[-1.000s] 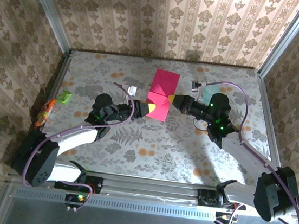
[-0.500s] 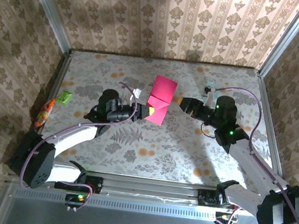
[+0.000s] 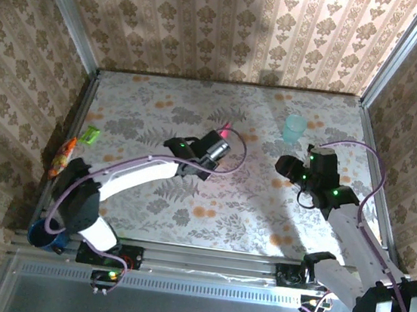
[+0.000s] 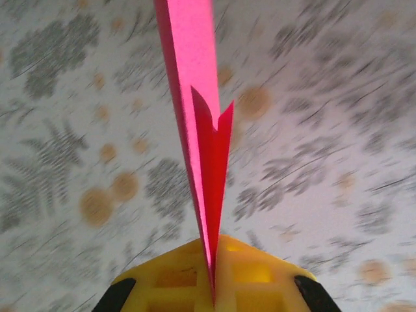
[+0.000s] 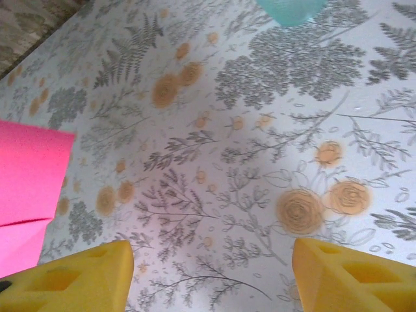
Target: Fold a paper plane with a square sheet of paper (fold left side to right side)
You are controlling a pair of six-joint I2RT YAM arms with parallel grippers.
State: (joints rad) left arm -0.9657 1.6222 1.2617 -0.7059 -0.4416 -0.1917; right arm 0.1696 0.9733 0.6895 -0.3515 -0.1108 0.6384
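- Since a second ago the right claw (image 5: 214,279) has let go of the paper (image 4: 195,78) and pulled back to the right. The left arm has lowered the sheet and turned it edge-on. The cup (image 3: 295,127), then half behind the right arm, is now in plain sight.
- The left claw (image 4: 213,279) is pressed together, its yellow tips pinching the paper's near end.
- The paper is magenta-red and runs straight away from that grip. It is held up on edge, with a shorter folded flap lying against one side. From above it shows as a thin pink sliver just past the left claw. Whether its far end touches the table I cannot tell.
- The right claw is spread wide, its yellow fingers (image 5: 71,273) well apart with bare flowered tabletop between them. It holds nothing, and in its own camera the folded paper sits off to the left.
- The pale teal cup stands upright near the far right of the table, beyond the right claw. What is inside cannot be made out.
- A green packet (image 3: 90,135) and an orange packet (image 3: 61,155) lie by the left wall, too small for any print to be read.
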